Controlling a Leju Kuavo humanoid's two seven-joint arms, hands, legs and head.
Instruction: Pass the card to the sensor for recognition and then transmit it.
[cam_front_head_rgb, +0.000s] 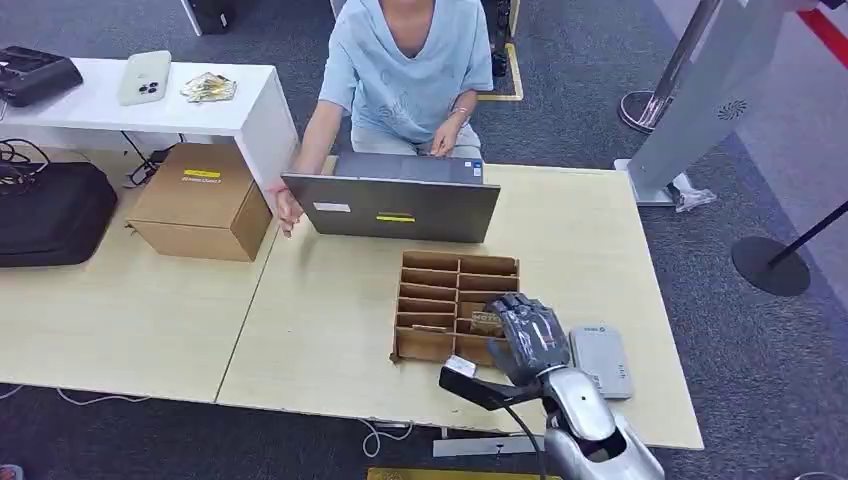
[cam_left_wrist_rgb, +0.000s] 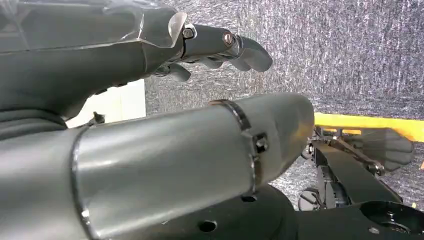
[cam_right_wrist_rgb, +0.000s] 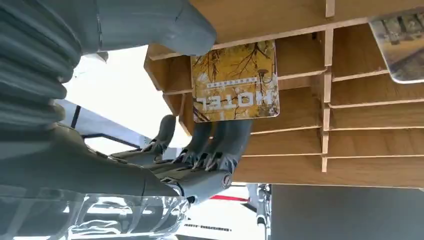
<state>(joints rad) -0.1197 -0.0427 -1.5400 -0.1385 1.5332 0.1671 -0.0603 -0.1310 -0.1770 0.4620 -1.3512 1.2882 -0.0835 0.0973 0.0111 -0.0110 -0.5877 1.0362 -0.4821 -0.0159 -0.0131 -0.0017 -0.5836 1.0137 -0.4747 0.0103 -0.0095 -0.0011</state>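
low in the head view's right half, the right hand (cam_front_head_rgb: 527, 338) reaches into the divided wooden box (cam_front_head_rgb: 432, 345), fingers (cam_right_wrist_rgb: 220, 145) against the hotel card (cam_right_wrist_rgb: 235, 82), though a firm pinch can't be confirmed. left hand (cam_left_wrist_rgb: 220, 47) hangs relaxed, holding nothing. card looks thin, stiff, light and slick, so pinch its free edge; the sensor (cam_front_head_rgb: 601, 361) sits just right of the box.

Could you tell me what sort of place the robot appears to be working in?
Probably a mock hotel reception desk set up indoors: a yellow card printed HOTEL stands in a partitioned cardboard card box on a pale wooden table, a grey card reader lies beside it, and a person works at a grey laptop.
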